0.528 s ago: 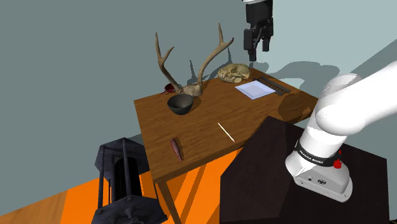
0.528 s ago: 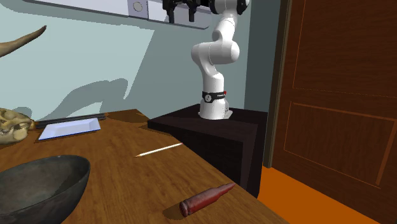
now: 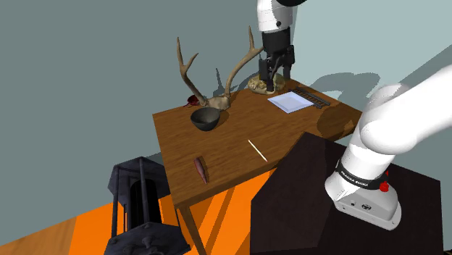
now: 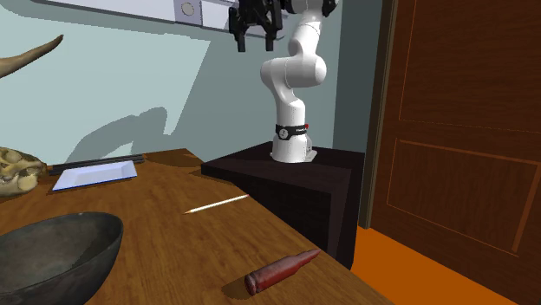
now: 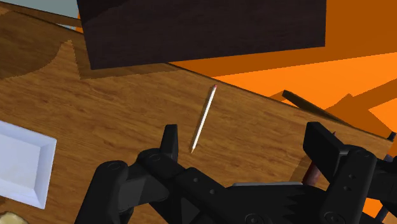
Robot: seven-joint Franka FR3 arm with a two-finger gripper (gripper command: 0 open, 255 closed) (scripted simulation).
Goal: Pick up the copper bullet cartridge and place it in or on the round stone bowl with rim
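Note:
The reddish-brown bullet cartridge (image 3: 201, 168) lies flat near the table's front edge, in the foreground of the second exterior view (image 4: 282, 271). The dark round bowl (image 3: 205, 119) stands upright further back on the table, below the antlers, and comes large into the second exterior view's lower left (image 4: 52, 256). My gripper (image 3: 269, 78) hangs open in the air above the table's back part, in front of the skull and far from the cartridge. It is high up in the second exterior view (image 4: 254, 35). In the wrist view the gripper (image 5: 247, 143) holds nothing between its fingers.
On the wooden table (image 3: 232, 152) are antlers (image 3: 217, 72), a skull (image 4: 16, 169), a white flat tray (image 3: 291, 101), a dark slatted strip (image 3: 313, 95) and a thin pale stick (image 3: 257, 150). A black metal stand (image 3: 141, 195) sits on the orange floor beside the table. A brown door (image 4: 459, 130) is nearby.
The gripper has come down and shifted toward the shoulder view's left, now hanging lower in front of the skull. Cartridge, bowl and the other things have not moved.

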